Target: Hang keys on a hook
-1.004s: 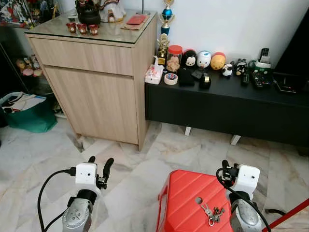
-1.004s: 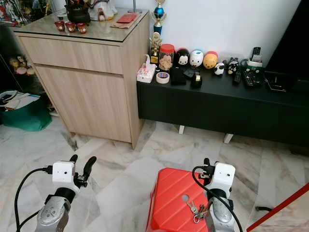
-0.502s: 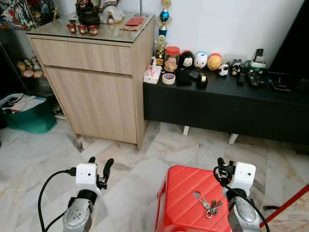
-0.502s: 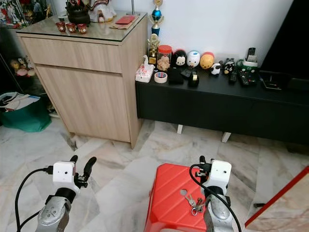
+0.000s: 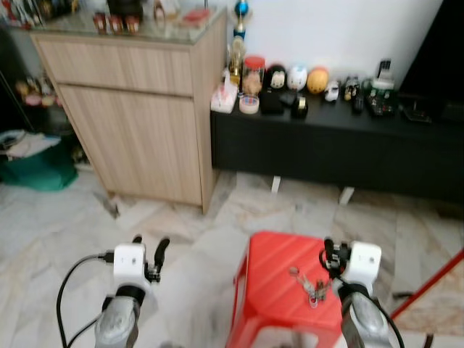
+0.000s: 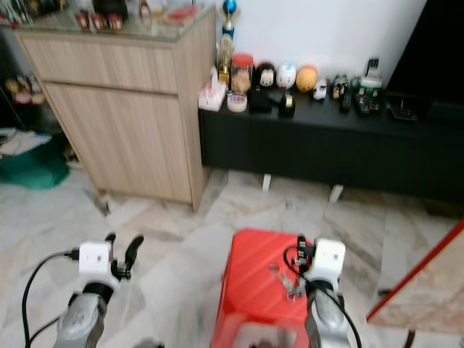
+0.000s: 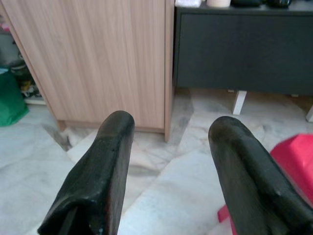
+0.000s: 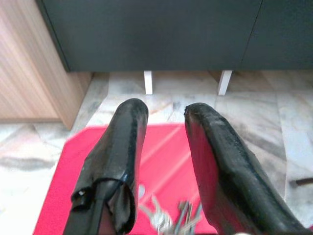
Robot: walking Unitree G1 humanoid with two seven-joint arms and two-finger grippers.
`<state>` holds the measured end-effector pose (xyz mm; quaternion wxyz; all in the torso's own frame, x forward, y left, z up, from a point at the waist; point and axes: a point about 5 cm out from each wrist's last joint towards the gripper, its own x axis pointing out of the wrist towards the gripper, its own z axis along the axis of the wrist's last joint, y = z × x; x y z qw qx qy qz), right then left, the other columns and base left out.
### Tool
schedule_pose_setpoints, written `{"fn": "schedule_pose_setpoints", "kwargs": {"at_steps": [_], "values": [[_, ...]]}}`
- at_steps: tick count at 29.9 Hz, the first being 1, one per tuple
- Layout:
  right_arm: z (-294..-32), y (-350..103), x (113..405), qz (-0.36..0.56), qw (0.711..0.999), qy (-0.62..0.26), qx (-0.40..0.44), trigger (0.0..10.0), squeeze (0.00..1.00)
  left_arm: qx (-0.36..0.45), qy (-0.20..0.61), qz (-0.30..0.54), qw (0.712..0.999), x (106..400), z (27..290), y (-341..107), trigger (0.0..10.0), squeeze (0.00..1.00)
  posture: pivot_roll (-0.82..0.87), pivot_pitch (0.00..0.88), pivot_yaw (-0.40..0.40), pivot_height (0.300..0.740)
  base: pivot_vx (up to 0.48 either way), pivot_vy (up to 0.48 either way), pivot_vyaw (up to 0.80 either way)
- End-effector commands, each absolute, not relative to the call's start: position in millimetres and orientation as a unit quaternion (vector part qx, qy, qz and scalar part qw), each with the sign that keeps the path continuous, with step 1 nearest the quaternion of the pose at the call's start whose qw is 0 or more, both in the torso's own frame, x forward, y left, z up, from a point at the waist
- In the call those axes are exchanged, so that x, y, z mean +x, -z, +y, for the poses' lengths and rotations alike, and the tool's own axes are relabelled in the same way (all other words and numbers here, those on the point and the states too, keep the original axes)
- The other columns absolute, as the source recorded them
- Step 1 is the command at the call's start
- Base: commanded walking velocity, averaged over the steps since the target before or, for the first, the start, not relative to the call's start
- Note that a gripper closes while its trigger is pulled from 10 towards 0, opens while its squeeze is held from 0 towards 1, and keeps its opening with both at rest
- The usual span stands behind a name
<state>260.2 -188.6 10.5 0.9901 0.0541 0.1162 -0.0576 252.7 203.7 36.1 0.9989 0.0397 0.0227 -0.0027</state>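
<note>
One red stool (image 5: 279,290), one bunch of keys (image 5: 310,286), two pincers.

Keys (image 5: 310,286) lay on the stool (image 5: 275,268), just left of the right gripper (image 5: 328,250). Beyond stood a cabinet (image 5: 138,109), left of a low bench (image 5: 341,138). Small items, blurred, apparently lined its top.
</note>
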Motion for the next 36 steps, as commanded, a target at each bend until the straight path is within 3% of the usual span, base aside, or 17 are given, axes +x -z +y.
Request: {"fn": "schedule_pose_setpoints", "kwargs": {"at_steps": [1,28,36], "values": [[-189,-7,259,0.126,0.989,0.055,0.056,10.0,0.0,0.034,0.0,0.025,0.999,253,203,-37,10.0,0.0,0.02,0.0,-0.053,0.627,0.0,0.0,0.0],[-187,6,249,0.159,0.986,0.033,0.043,10.0,0.0,0.019,0.019,0.038,0.999,255,194,-33,10.0,0.0,0.02,0.0,-0.051,0.627,0.0,0.0,0.05],[-190,9,248,0.171,0.983,0.046,0.046,10.0,0.0,0.022,0.025,0.038,0.999,256,193,-34,10.0,0.0,0.02,0.0,-0.05,0.627,0.255,0.0,0.2]]}}
